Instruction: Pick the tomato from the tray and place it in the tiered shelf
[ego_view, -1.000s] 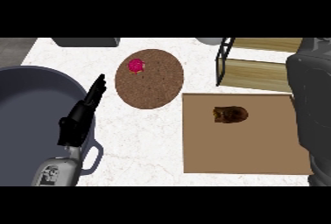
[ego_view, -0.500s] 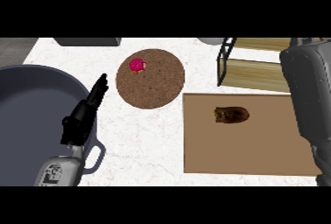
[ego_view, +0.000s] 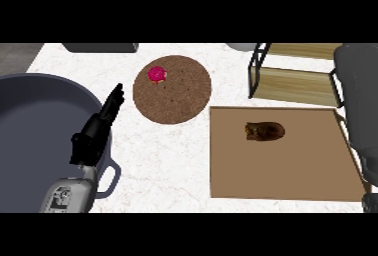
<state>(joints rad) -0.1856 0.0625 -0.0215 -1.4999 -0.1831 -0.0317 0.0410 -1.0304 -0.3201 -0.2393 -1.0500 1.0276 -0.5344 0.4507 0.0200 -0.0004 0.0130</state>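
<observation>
Right forearm (ego_view: 358, 100) shifted rightward, its hand unclear; left hand (ego_view: 96, 131) straight-fingered above marble counter (ego_view: 170, 165).

The tomato (ego_view: 157, 74) is sitting on the round tray (ego_view: 177, 100), near its far left edge. The tiered shelf (ego_view: 295, 82) is standing right of the tray, behind the square board (ego_view: 295, 165), which is carrying a small object (ego_view: 264, 131). A large pot (ego_view: 40, 125) is sitting left of the tray.
</observation>
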